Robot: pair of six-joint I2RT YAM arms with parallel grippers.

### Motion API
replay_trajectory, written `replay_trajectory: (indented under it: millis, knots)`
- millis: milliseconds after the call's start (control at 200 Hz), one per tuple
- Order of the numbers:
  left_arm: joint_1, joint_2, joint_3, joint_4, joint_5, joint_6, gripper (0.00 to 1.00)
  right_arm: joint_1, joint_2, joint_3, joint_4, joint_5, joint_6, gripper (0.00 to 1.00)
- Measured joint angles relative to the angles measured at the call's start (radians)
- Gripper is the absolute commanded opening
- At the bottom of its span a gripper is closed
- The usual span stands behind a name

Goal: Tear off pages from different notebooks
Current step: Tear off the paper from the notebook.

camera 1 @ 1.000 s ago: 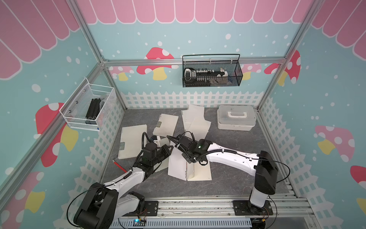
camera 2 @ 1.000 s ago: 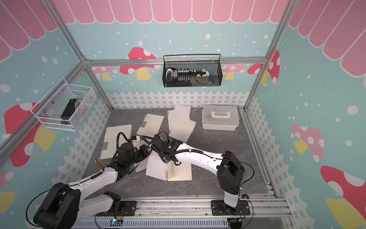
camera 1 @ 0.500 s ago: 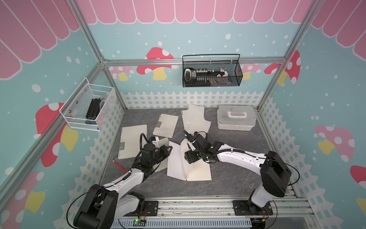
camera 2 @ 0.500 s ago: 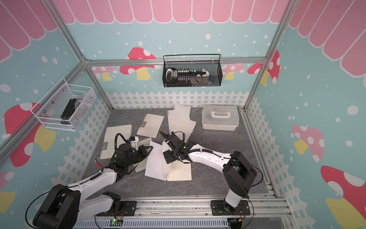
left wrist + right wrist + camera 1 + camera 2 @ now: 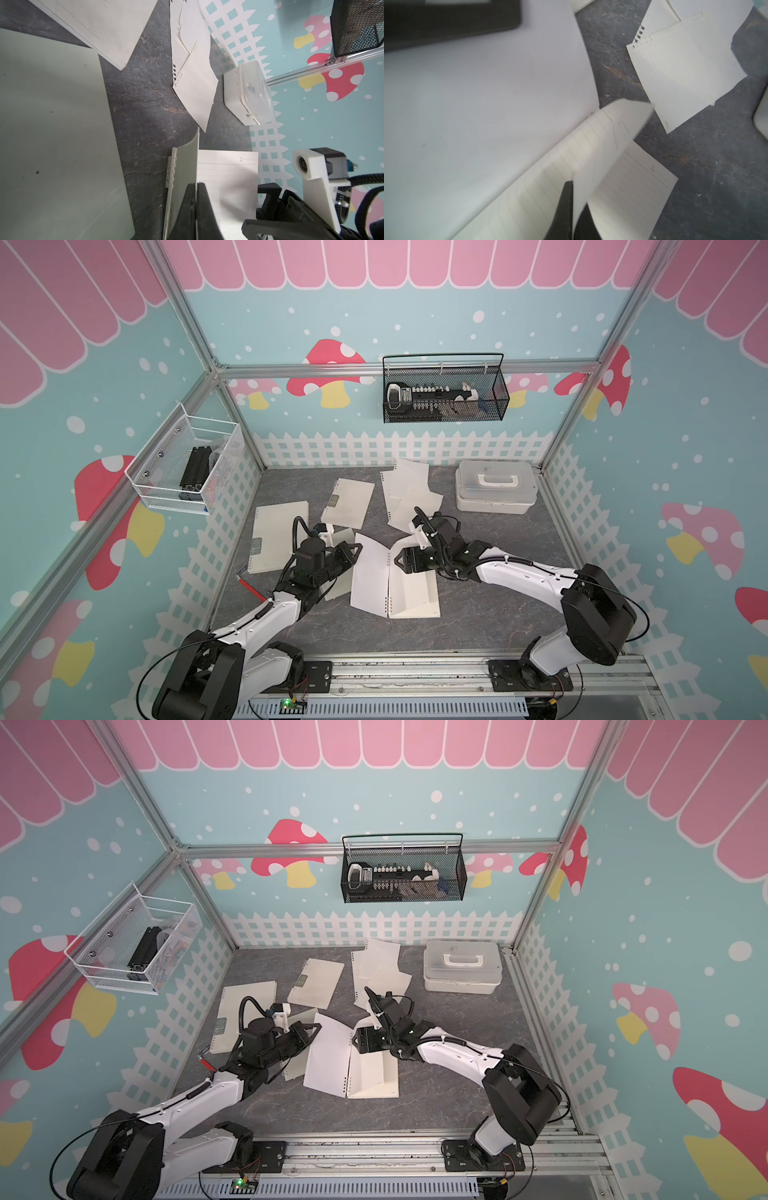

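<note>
Pinching open notebook (image 5: 409, 593) cover: left fingers (image 5: 196, 199); right fingers (image 5: 571, 199) spreading, lifted page (image 5: 608, 145) between.

No legible text in any view. The open notebook's (image 5: 227, 176) lined page carries two tiny printed header words at its corner, too small to read in the left wrist view; the same header in the right wrist view is blurred. Dark labels on the closed notebooks' covers (image 5: 333, 501) (image 5: 257, 546) show in both top views, lettering unresolved. A torn page (image 5: 685, 74) bears a faint edge mark, unreadable.
</note>
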Motion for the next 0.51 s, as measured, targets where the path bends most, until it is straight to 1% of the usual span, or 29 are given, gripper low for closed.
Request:
replay_trajectory:
  millis: [110, 295, 385, 435, 480, 505]
  knots:
    - [0.000, -0.014, 0.000, -0.008, 0.002, 0.000, 0.00, -0.041, -0.040, -0.080, 0.098, -0.074, 0.063, 0.80]
    - [0.000, -0.015, 0.014, -0.030, 0.003, 0.001, 0.00, -0.072, -0.068, -0.136, 0.169, -0.132, 0.119, 0.81]
    - [0.000, -0.015, 0.023, -0.036, 0.007, 0.002, 0.00, -0.090, -0.076, -0.150, 0.190, -0.144, 0.134, 0.77]
    - [0.000, -0.014, 0.028, -0.037, 0.007, 0.003, 0.00, -0.097, -0.084, -0.158, 0.194, -0.142, 0.138, 0.71]
    - [-0.001, -0.012, 0.033, -0.037, 0.007, 0.003, 0.00, -0.101, -0.087, -0.161, 0.195, -0.136, 0.147, 0.58]
    - [-0.002, -0.009, 0.036, -0.037, 0.008, 0.004, 0.00, -0.102, -0.087, -0.161, 0.195, -0.133, 0.137, 0.48]
